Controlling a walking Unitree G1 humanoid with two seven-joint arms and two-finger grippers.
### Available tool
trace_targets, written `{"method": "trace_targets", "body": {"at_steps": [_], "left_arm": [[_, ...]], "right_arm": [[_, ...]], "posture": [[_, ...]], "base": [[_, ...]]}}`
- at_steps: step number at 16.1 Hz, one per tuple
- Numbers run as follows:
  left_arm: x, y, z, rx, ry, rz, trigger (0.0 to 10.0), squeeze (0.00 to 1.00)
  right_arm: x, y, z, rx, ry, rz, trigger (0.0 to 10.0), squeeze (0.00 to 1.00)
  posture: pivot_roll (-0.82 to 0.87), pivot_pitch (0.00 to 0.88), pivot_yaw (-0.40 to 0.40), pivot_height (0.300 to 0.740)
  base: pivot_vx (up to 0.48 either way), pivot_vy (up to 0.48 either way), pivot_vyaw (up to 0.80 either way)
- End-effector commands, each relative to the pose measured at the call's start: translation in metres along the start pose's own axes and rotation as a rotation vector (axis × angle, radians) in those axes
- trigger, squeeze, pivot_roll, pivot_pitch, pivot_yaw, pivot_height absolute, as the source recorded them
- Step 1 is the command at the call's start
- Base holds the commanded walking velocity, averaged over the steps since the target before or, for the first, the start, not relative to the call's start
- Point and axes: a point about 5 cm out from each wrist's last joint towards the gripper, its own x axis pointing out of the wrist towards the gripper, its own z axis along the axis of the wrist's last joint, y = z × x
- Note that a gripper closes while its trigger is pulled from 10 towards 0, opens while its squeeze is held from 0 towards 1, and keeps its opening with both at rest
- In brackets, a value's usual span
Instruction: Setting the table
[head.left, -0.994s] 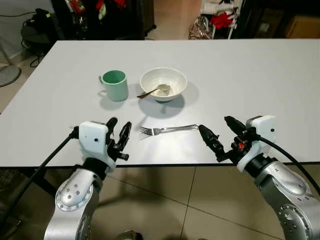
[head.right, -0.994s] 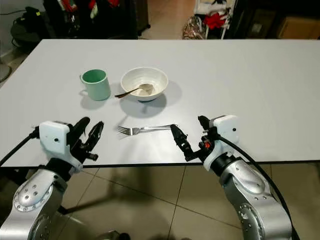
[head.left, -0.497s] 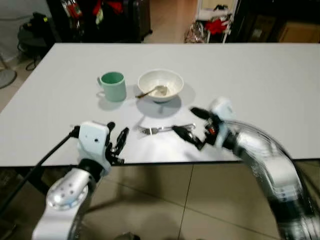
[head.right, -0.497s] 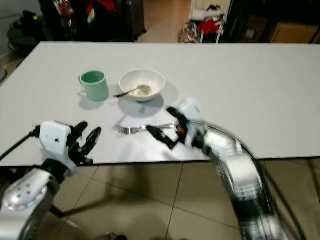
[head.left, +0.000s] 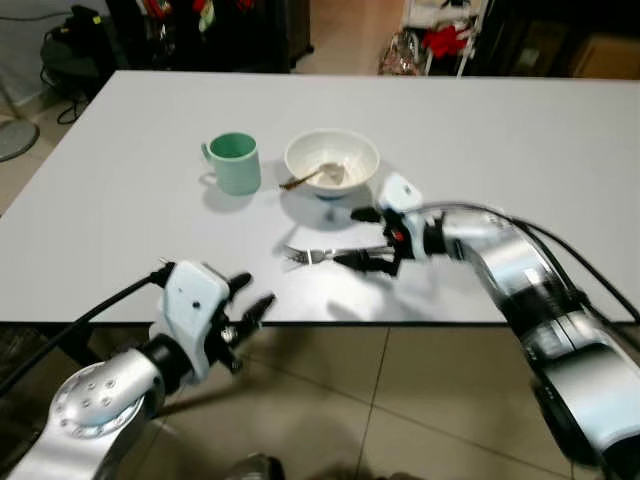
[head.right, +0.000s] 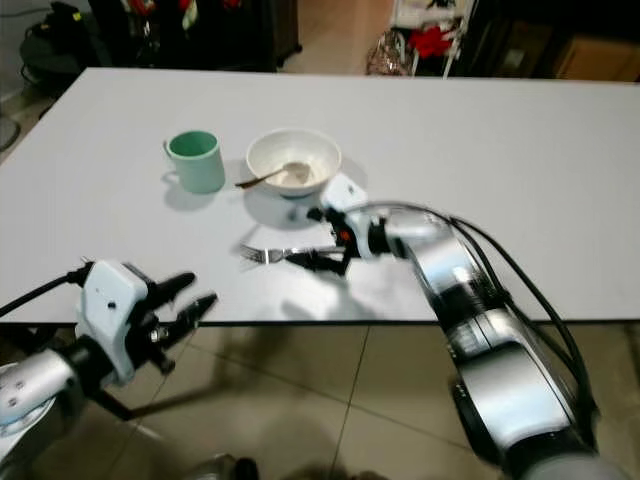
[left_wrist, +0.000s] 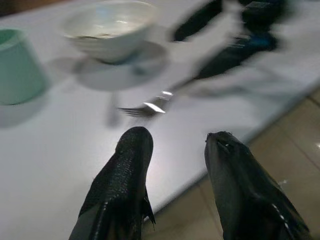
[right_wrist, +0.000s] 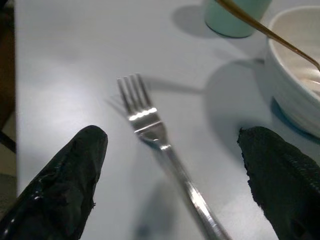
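A silver fork (head.left: 322, 254) lies on the white table (head.left: 520, 140), tines pointing left, in front of a white bowl (head.left: 332, 163) that holds a spoon (head.left: 303, 181). Left of the bowl stands a green mug (head.left: 236, 163). My right gripper (head.left: 363, 239) is open low over the fork's handle, one finger on the bowl side and one on the near side. In the right wrist view the fork (right_wrist: 150, 125) runs between the two fingertips (right_wrist: 65, 185). My left gripper (head.left: 251, 294) is open and empty, just off the table's front edge.
Tiled floor (head.left: 400, 400) lies below the table's front edge. Dark furniture and red items (head.left: 445, 40) stand beyond the far edge. The right half of the table is bare white surface.
My right arm has swung in from the front right corner and now straddles the fork. My left arm has dropped back off the front edge. The camera shifted a little.
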Motion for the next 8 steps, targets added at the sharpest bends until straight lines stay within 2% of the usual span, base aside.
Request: {"method": "trace_targets", "body": {"at_steps": [1,6,8], "left_arm": [[-0.003,-0.010,0.002,-0.010,0.012,-0.073,10.0,0.00],[-0.012,-0.012,0.007,0.000,0.058,-0.134,10.0,0.00],[-0.014,-0.012,0.008,0.000,0.068,-0.138,10.0,0.00]], "right_arm": [[0.001,-0.005,0.000,-0.010,0.022,-0.003,10.0,0.00],[0.005,-0.013,0.008,-0.085,0.093,-0.007,10.0,0.00],[0.008,-0.014,0.009,-0.116,0.112,-0.026,8.7,0.00]], "posture": [[0.02,0.178,0.045,0.740],[0.06,0.210,0.050,0.740],[0.06,0.214,0.048,0.740]], "base": [[0.000,0.000,0.00],[0.000,0.000,0.00],[0.000,0.000,0.00]]}}
